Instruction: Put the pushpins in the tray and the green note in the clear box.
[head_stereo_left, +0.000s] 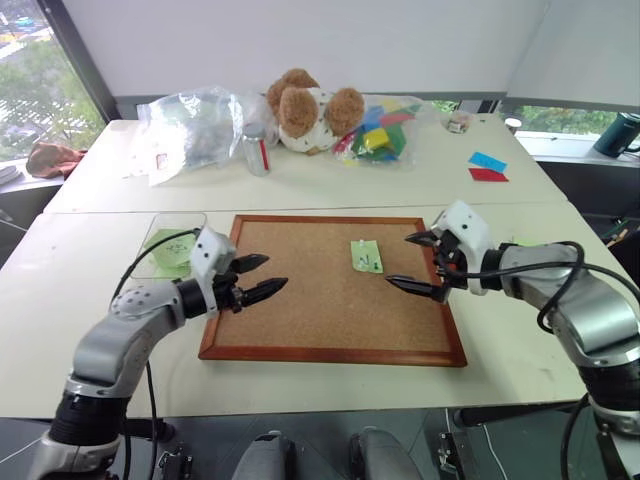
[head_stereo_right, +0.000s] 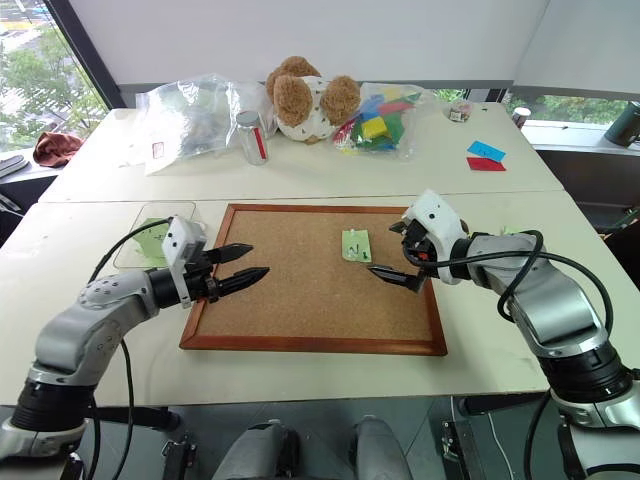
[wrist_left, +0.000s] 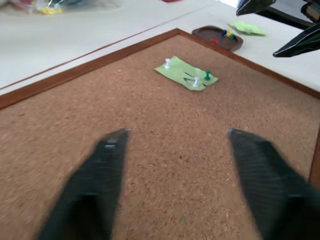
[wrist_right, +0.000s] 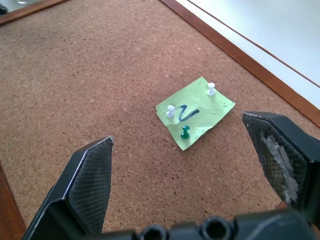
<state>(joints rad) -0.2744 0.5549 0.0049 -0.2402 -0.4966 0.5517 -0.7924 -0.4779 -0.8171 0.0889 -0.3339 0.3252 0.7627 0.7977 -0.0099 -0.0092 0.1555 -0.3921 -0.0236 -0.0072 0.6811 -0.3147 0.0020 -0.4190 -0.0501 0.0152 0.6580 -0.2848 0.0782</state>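
Observation:
The green note (wrist_right: 195, 112) lies on the corkboard, right of its middle. Three pushpins hold it down: two white (wrist_right: 170, 110) (wrist_right: 211, 88) and one green (wrist_right: 185, 132). My right gripper (head_stereo_left: 400, 260) hovers just right of the note, open, fingers pointing at it with nothing between them. My left gripper (head_stereo_left: 262, 277) is over the board's left part, open and empty, aimed toward the note (wrist_left: 186, 73). The dark brown tray (wrist_left: 200, 33) sits just past the board's right edge with a few coloured pins in it. The clear box (head_stereo_left: 160, 222) stands left of the board with a green paper inside.
The wood-framed corkboard (head_stereo_left: 330, 352) takes up the near table's middle. Another green paper (wrist_left: 247, 27) lies beside the tray. On the far table are a teddy bear (head_stereo_left: 310, 110), plastic bags (head_stereo_left: 190, 130), a bottle (head_stereo_left: 257, 148), and blue (head_stereo_left: 487, 160) and red (head_stereo_left: 487, 175) slips.

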